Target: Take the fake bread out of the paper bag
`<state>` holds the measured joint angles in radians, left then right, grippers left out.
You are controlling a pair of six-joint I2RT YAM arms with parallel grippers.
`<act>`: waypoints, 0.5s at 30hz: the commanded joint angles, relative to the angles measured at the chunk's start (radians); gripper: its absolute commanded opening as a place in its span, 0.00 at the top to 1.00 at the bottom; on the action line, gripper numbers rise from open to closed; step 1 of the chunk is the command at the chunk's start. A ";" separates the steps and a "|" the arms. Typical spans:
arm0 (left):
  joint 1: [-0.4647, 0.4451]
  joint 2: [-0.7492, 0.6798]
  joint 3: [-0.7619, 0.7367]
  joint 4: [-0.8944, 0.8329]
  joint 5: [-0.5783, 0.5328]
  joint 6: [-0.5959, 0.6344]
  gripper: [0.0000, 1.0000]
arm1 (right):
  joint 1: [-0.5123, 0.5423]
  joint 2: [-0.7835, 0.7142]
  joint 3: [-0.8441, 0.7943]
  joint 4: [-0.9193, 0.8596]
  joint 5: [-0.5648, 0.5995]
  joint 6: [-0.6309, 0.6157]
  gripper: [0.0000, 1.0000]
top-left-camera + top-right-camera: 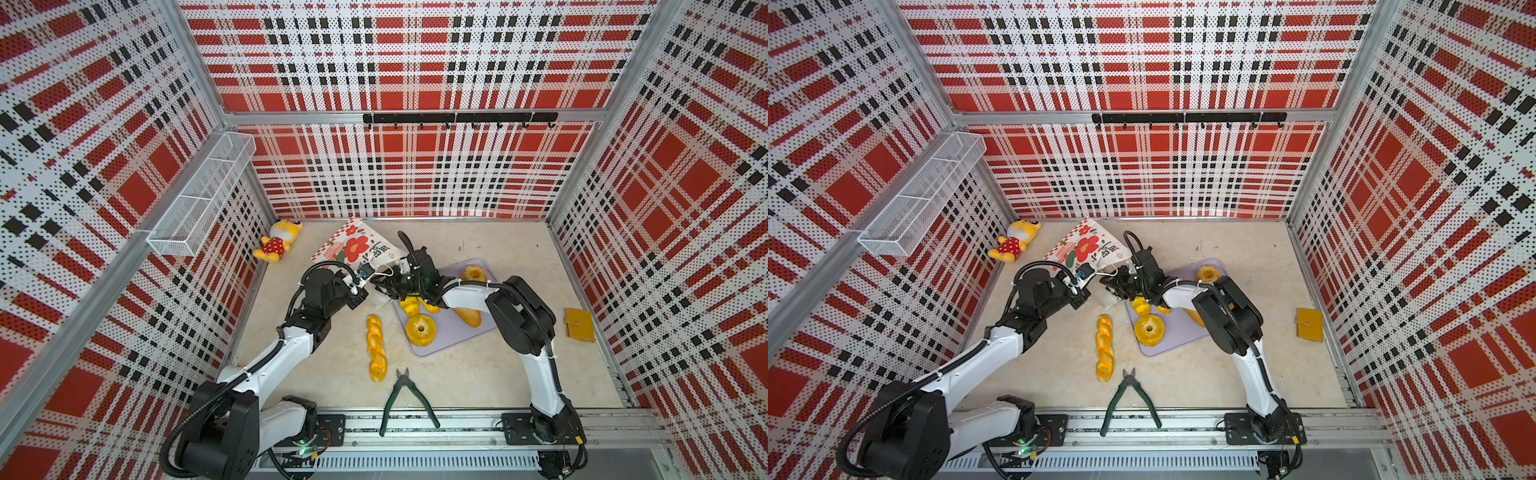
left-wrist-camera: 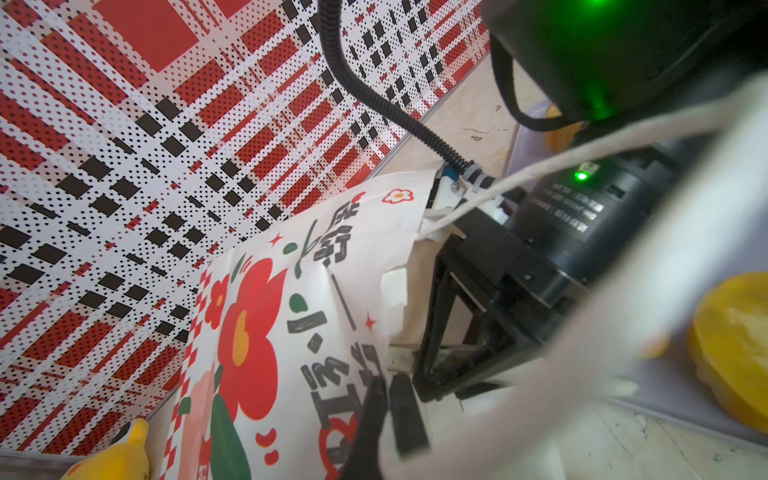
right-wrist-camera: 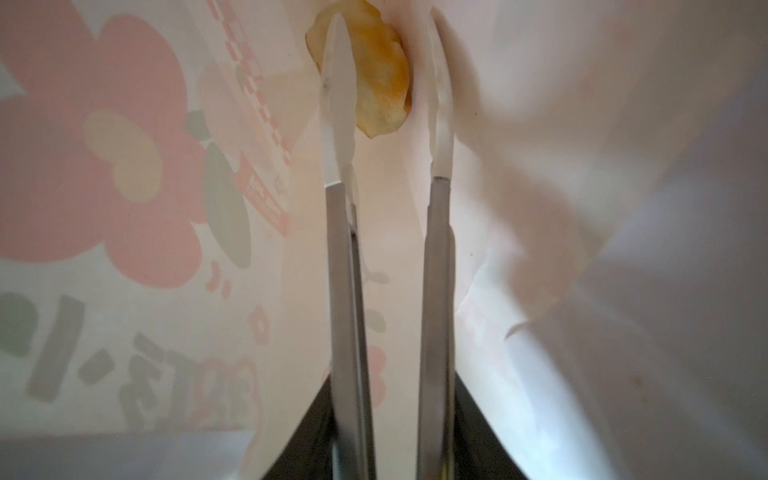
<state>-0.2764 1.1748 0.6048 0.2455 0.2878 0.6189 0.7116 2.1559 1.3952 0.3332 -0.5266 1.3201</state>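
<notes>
Right wrist view looks inside the tall white flower-printed paper bag (image 3: 124,270), where the right gripper (image 3: 385,25) stands parted. Its long silver fingers (image 3: 338,104) straddle a golden-brown fake bread (image 3: 382,70) at upper centre, not yet pinched. The next move calls for a gentle close, then a straight pull out through the mouth. At lower centre of the left wrist view, the left gripper (image 2: 390,388) is clenched, seemingly on the bag's rim. The bread's full shape is hidden, and I cannot tell whether more lies inside.
</notes>
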 commanded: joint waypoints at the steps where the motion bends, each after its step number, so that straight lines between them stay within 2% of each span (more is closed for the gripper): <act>1: -0.011 0.000 -0.002 0.026 0.028 0.019 1.00 | -0.004 0.019 0.063 0.042 -0.008 -0.015 0.61; 7: -0.012 0.007 -0.002 0.029 0.030 0.023 1.00 | -0.003 0.043 0.108 0.006 -0.032 -0.052 0.59; 15: -0.020 0.026 0.004 0.028 0.030 0.023 1.00 | 0.002 0.114 0.230 -0.129 -0.067 -0.144 0.55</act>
<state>-0.2775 1.1900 0.6048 0.2462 0.2859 0.6231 0.7120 2.2261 1.5650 0.2131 -0.5663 1.2259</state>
